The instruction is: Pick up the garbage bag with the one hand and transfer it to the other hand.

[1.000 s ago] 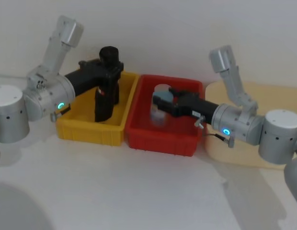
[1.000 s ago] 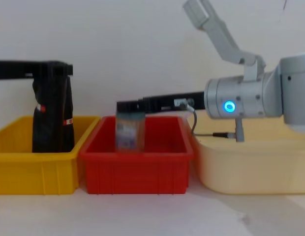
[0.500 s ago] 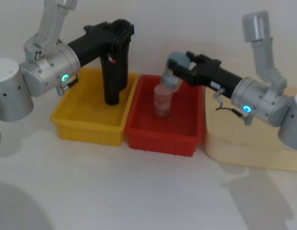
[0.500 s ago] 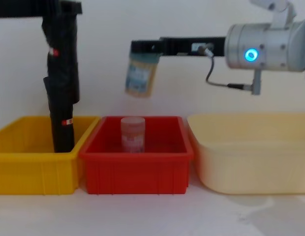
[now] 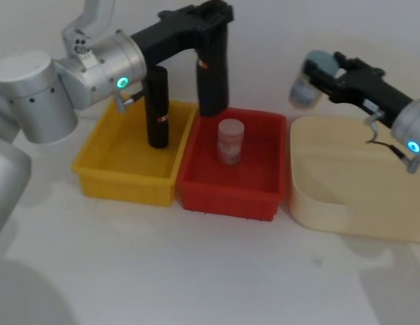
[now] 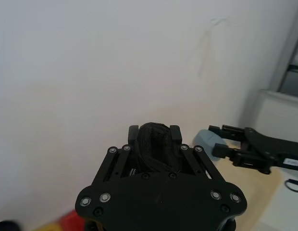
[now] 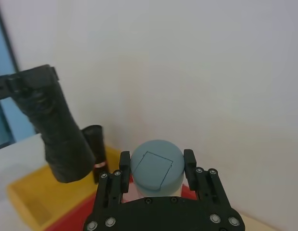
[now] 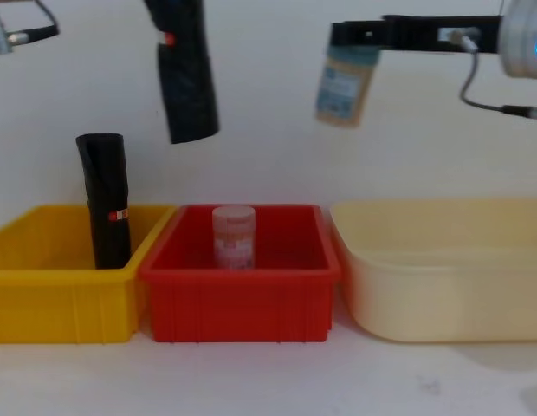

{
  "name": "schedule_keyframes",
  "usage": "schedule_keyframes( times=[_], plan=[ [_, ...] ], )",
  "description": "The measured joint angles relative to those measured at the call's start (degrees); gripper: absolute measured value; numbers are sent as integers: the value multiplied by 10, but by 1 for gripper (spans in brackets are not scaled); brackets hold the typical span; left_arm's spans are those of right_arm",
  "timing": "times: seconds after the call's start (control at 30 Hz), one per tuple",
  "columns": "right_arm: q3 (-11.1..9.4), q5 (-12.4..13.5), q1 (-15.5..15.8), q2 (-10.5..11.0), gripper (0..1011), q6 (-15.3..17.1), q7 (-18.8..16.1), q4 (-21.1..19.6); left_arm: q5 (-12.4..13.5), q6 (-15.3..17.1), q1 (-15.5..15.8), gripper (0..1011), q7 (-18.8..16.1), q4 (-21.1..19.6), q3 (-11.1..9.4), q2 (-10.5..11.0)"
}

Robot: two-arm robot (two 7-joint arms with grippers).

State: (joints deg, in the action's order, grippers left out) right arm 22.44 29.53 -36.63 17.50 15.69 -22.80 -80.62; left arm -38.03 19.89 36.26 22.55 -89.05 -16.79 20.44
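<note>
My left gripper, on the green-ringed arm, is shut on the top of the garbage bag, a black roll with a small red label. The roll hangs clear in the air above the seam between the yellow and red bins, slightly tilted. In the left wrist view its black top fills the jaws. My right gripper, on the blue-ringed arm, is shut on a clear bottle with a grey-blue cap, held high over the cream tub's left edge, well apart from the bag.
A second black roll stands upright in the yellow bin. A small capped jar stands in the red bin. The cream tub sits at the right. White wall behind.
My left gripper lifted the garbage bag out of the yellow bin and carried it up and right. My right gripper raised the bottle out of the red bin and moved it right.
</note>
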Motion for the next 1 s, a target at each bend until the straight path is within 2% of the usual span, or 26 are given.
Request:
schedule_keyframes(
  times=[0.13,0.33,0.4,0.43,0.6,0.83,0.93,1.0],
  plan=[
    [-23,7,28,20,646,7,19,-29,-14,8,16,359,14,14,-11,-15],
    [-65,22,85,52,647,14,50,-75,-29,17,38,359,35,36,-31,-36],
    [-83,28,110,64,646,14,60,-90,-36,21,50,359,47,52,-44,-49],
    [-88,30,118,67,646,14,63,-94,-36,21,50,359,47,52,-44,-49],
    [-117,42,162,87,646,13,78,-115,-45,24,73,359,71,84,-69,-76],
    [-134,52,182,101,646,9,84,-122,-49,16,107,359,105,147,-104,-117],
    [-136,56,183,106,647,5,81,-122,-47,-1,134,359,125,205,-127,-150],
    [-136,58,180,108,647,3,77,-119,-44,-11,147,359,133,233,-136,-164]
  ],
)
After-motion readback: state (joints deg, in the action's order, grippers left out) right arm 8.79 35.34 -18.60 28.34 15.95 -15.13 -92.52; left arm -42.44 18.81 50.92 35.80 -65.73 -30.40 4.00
